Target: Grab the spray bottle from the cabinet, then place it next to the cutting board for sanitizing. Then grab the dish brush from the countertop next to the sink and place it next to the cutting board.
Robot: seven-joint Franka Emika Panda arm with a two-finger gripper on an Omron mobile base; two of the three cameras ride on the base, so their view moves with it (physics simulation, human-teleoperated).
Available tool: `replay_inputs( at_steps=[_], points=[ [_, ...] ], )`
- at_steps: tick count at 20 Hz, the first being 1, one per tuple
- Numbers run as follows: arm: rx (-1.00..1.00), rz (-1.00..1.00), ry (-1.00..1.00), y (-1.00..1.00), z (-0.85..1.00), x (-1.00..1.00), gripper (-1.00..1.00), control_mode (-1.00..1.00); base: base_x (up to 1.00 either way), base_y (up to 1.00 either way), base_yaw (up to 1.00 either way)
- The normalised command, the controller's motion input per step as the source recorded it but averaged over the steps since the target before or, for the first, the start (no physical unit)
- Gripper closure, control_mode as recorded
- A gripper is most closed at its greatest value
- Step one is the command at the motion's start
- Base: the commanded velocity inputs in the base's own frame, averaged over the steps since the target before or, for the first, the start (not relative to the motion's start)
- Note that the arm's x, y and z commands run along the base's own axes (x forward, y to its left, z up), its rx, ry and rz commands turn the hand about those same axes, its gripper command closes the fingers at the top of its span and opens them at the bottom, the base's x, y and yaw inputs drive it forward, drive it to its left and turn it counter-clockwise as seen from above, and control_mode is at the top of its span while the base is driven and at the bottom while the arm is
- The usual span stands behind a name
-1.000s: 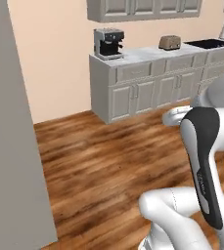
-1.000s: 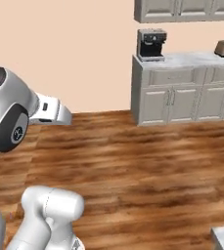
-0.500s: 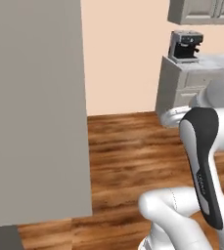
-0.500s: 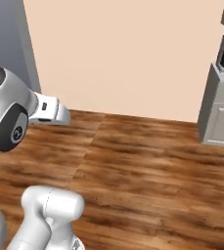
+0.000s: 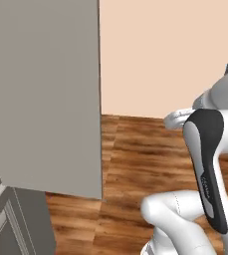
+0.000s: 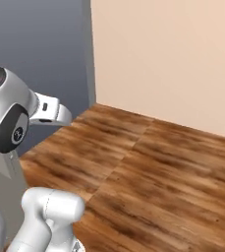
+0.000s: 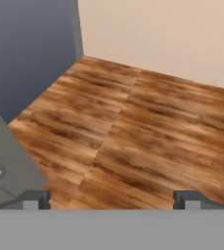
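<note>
Since the earlier frames the whole scene has been swept sideways by the turning of the base: the grey drawer units, coffee machine and toaster seen a second ago have been carried out of the base views, and a tall flat grey panel now fills the left of the left base view. That panel is plain, matt and smooth, with a straight vertical edge; a lower grey panelled front is seen below it at the bottom left. Behind it a bare peach wall is met by a floor of glossy brown wooden planks with dark streaked grain and visible board seams. In the hand view the gripper is seen spread to its widest, its two small dark square fingertips set well apart, with nothing held or touched between them and plank floor beyond. The spray bottle and the dish brush cannot be located.
</note>
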Motion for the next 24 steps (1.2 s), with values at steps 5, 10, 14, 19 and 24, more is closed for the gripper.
replay_inputs(
  at_steps=[5,10,14,19,24],
  points=[
    [0.00,0.00,0.00,0.00,0.00,0.00,-1.00,1.00,-0.31,0.13,0.50],
    [0.00,0.00,0.00,0.00,0.00,0.00,-1.00,1.00,-0.27,0.20,0.59],
    [0.00,0.00,0.00,0.00,0.00,0.00,-1.00,1.00,-0.26,0.21,0.59],
    [0.00,0.00,0.00,0.00,0.00,0.00,-1.00,1.00,-0.07,0.51,0.57],
    [0.00,0.00,0.00,0.00,0.00,0.00,-1.00,1.00,0.02,0.43,0.55]
  ],
)
